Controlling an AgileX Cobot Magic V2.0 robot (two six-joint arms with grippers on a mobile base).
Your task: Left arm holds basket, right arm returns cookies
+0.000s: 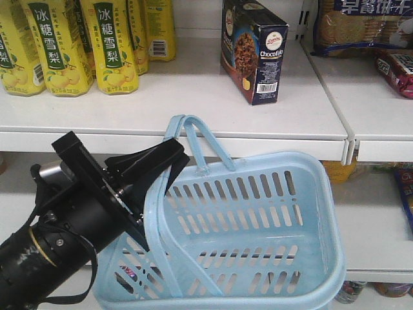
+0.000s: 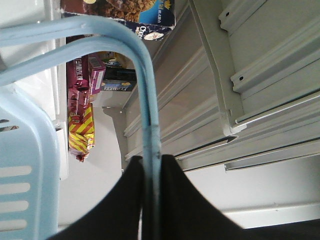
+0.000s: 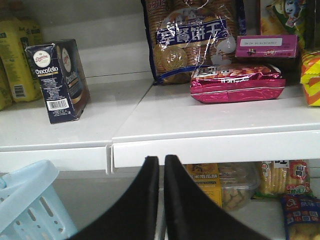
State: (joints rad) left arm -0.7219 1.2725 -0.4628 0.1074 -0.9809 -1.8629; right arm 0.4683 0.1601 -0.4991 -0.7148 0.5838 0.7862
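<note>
The pale blue basket (image 1: 326, 200) hangs in front of the shelves, empty as far as I can see. My left gripper (image 1: 175, 159) is shut on one of its hoop handles (image 2: 149, 125), and the thin blue bar runs between the black fingers (image 2: 177, 200). The navy cookies carton (image 1: 257, 53) stands upright on the upper white shelf, above and behind the basket; the right wrist view shows the cookies (image 3: 57, 80) at far left. My right gripper (image 3: 161, 161) is shut on nothing, below the shelf's front edge and well right of the carton. The basket corner (image 3: 27, 200) shows at lower left.
Yellow drink bottles (image 1: 77, 45) stand left of the carton. Clear-wrapped biscuit packs (image 3: 192, 40) and a pink packet (image 3: 235, 82) lie on the shelf to the right. The white shelf lip (image 3: 210, 146) runs just above my right fingertips. Tubs and packets fill the lower shelf (image 3: 235, 187).
</note>
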